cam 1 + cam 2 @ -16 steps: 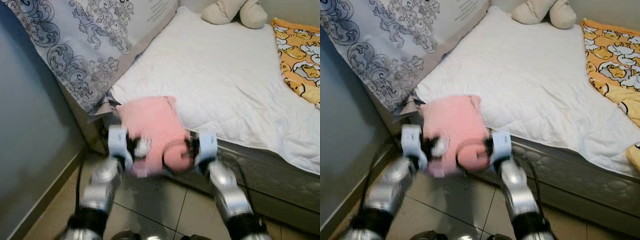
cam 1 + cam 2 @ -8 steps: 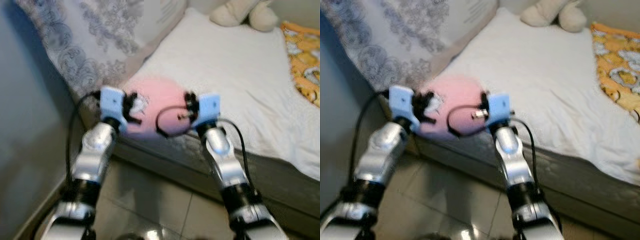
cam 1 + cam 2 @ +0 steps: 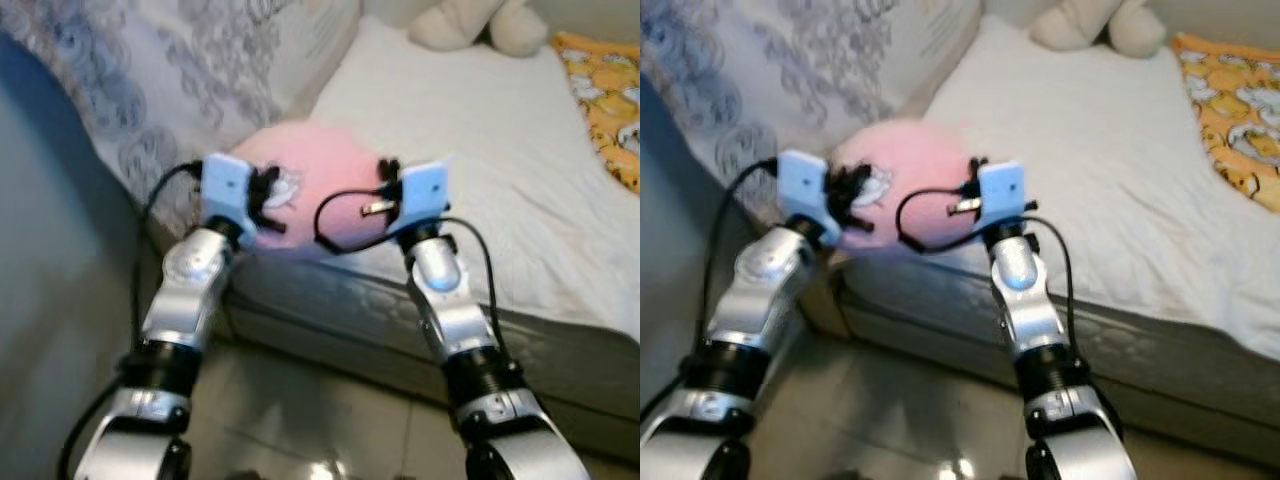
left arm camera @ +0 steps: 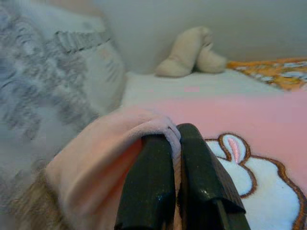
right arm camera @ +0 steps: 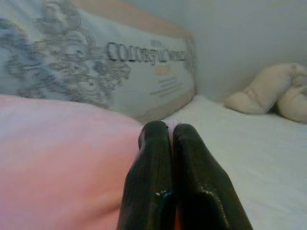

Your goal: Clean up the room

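Over the bed's (image 3: 480,150) near corner, at about 11 o'clock, the pink pillow (image 3: 315,195) hangs between both end effectors, left (image 4: 175,143) and right (image 5: 170,132), each pinched closed on a fold. It looks soft, light and probably floppy; edge grips suit it.

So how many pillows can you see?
2. The pink pillow is held up over the bed's near corner between both tools. The big patterned pillow leans at the left side of the bed. Others may be out of frame.
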